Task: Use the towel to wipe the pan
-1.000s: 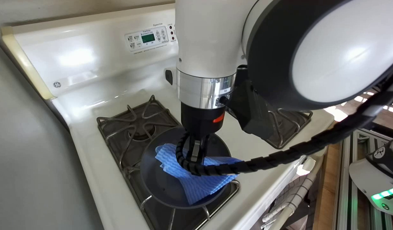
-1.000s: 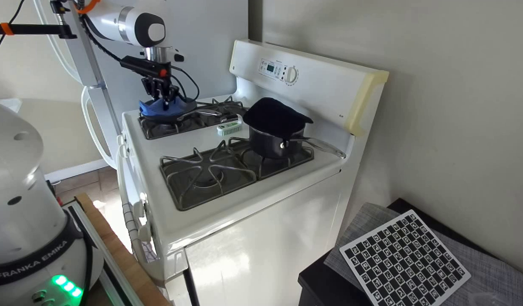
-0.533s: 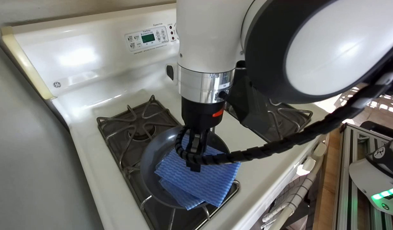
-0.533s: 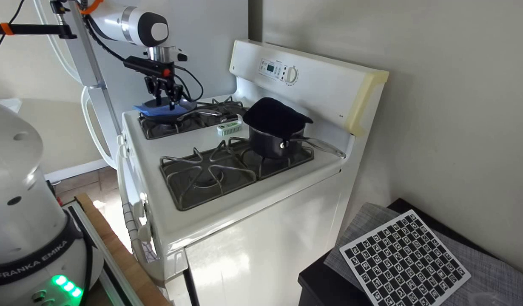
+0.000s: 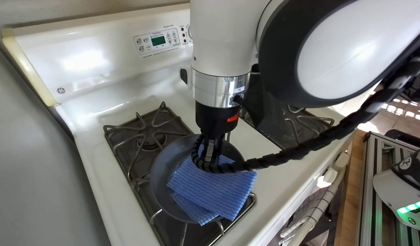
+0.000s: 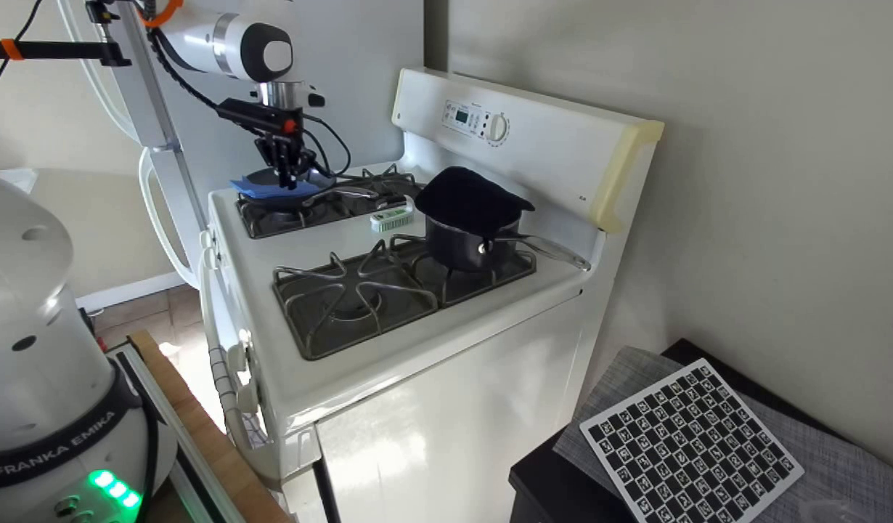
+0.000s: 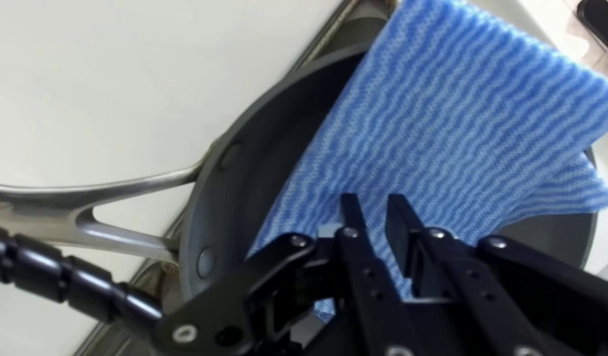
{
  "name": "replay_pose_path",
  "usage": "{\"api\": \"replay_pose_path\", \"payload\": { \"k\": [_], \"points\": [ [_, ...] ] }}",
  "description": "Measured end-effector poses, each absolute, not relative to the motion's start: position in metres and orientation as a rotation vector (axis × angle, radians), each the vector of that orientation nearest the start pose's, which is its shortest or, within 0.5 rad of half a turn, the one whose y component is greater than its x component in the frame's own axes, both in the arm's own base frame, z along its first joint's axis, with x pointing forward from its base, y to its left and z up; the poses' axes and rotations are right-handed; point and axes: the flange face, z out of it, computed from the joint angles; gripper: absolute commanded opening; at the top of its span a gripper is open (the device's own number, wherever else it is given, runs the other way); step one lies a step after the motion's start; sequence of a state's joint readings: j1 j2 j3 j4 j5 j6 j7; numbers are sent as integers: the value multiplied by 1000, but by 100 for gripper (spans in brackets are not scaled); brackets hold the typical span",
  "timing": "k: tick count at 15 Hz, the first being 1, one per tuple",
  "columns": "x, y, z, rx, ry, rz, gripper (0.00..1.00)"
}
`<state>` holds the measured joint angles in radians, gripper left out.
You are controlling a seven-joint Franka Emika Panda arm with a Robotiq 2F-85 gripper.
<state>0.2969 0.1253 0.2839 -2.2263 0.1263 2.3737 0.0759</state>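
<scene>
The towel (image 5: 213, 191), a blue wavy-striped cloth, lies spread and partly folded in the pan; it also shows in an exterior view (image 6: 268, 191) and the wrist view (image 7: 462, 113). Part of it reaches over the rim. The pan (image 5: 162, 177) is dark, shallow and round, on a burner grate; the wrist view shows its wall (image 7: 254, 173) and metal handle. My gripper (image 7: 373, 198) is above the towel, fingers partly open with a gap and nothing between them. In an exterior view the gripper (image 6: 287, 181) hangs above the pan; elsewhere the arm's cable hides the fingertips.
A deep dark pot (image 6: 461, 243) with a black cloth over it stands on another burner. A small green and white object (image 6: 392, 219) lies between the burner grates (image 6: 352, 298). The stove's back panel (image 5: 94, 61) rises behind. A thick black cable (image 5: 298, 150) hangs along the arm.
One second ago the towel was bunched up at the gripper. It was let go and fell flatter in the pan. The fingers, wider half a second ago, are now closer together; the gripper shifted slightly.
</scene>
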Motion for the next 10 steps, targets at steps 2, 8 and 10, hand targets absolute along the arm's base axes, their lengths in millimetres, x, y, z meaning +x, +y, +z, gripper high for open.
{"api": "replay_pose_path", "payload": {
  "k": [2,8,10],
  "points": [
    [453,298,320,-2953,-617,30,0],
    [452,300,305,-2953,-622,75,0],
    [451,302,299,-2952,-626,91,0]
  ]
}}
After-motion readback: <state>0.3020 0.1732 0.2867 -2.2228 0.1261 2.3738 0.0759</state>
